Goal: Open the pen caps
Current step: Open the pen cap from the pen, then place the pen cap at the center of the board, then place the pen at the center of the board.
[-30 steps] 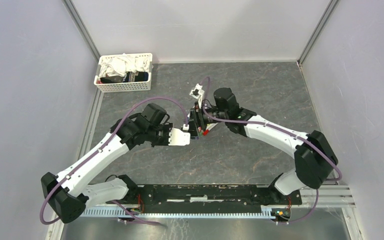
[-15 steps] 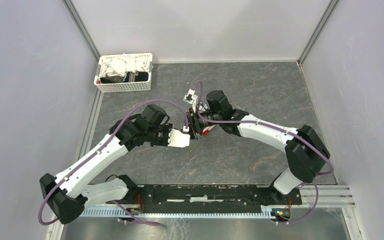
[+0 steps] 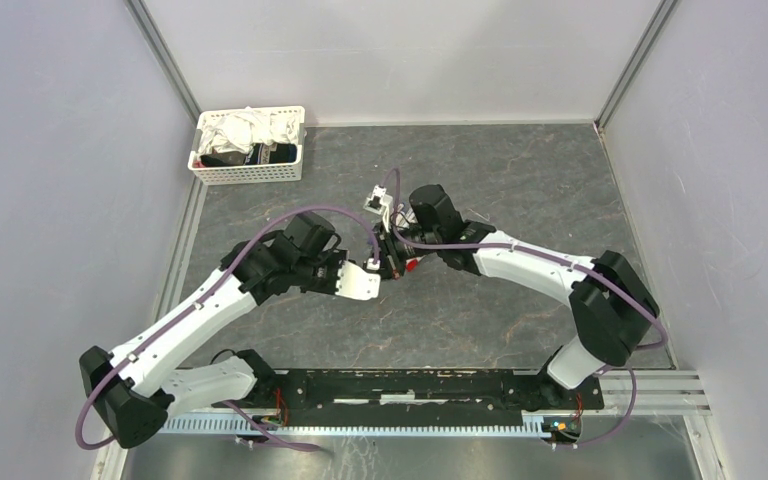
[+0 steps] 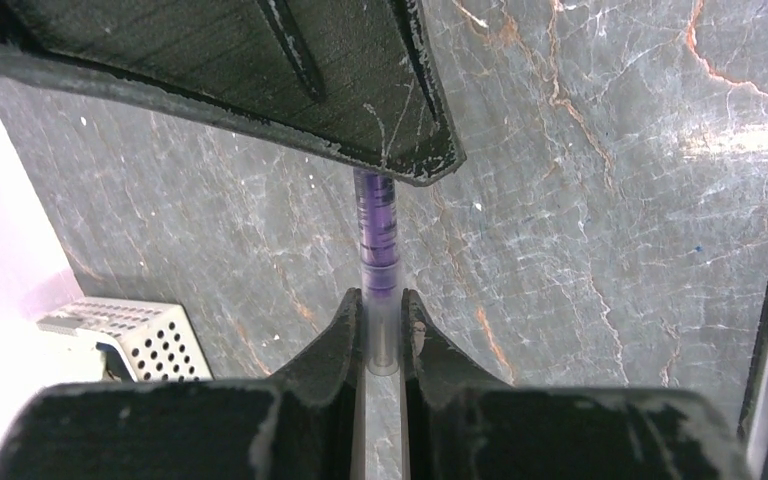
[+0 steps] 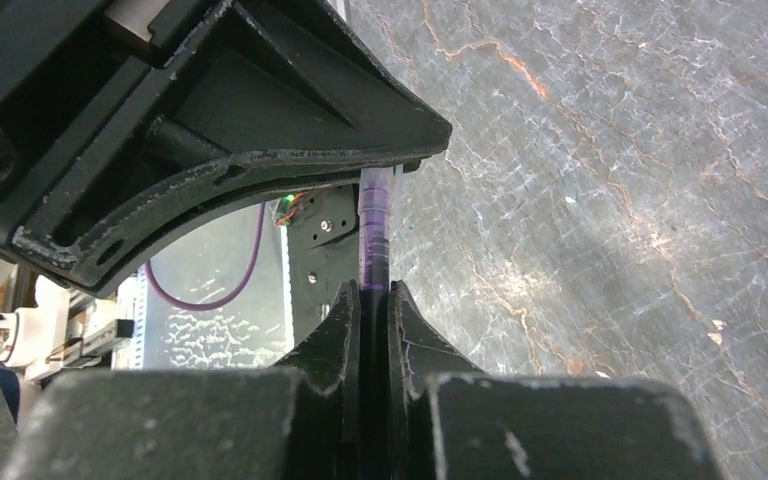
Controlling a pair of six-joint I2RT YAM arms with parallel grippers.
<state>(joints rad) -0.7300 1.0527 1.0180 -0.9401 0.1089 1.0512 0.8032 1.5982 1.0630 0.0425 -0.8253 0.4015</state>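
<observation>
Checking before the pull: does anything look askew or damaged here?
Nothing stands out. The purple pen runs straight between the left tool and right tool, each shut on one end; no bend or crack shows.

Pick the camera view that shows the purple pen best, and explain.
Left wrist: the purple pen shows its longest stretch, from the left tool upward. Right wrist shows a shorter length above the right tool. In top external it is too small to make out.

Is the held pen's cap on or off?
On: the purple cap joins the pen with no gap; right gripper shut on the cap, left gripper on the pen.
</observation>
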